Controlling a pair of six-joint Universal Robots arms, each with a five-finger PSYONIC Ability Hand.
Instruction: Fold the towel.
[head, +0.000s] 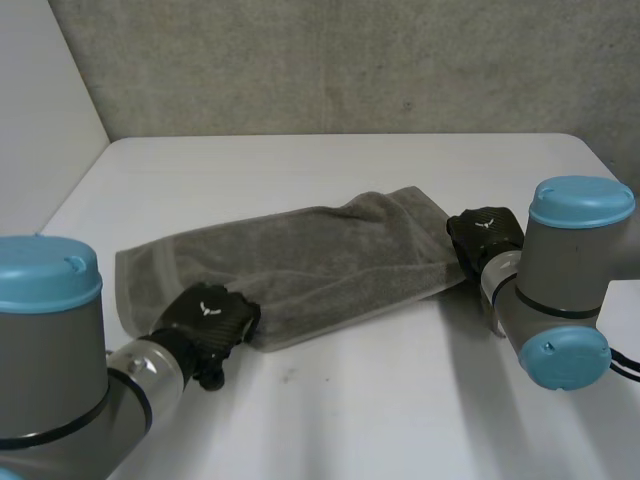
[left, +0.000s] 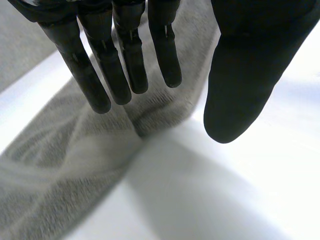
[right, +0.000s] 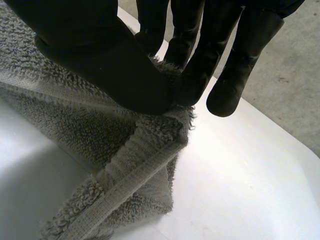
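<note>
Grey towel (head: 300, 265) lies rumpled across the middle of your white table (head: 400, 400). Your right hand (head: 485, 235) pinches a corner at its right end between thumb and fingers. Your left hand (head: 205, 318) is at its near edge, fingers straight and spread, holding nothing.

One grey towel (head: 310, 255) is lying on one white table (head: 380, 400). Two arms are reaching over it, the left arm (head: 60, 340) at the near left and the right arm (head: 565, 265) at the right, each carrying one black hand: left hand (head: 210, 318), right hand (head: 487, 232), two in all.
</note>
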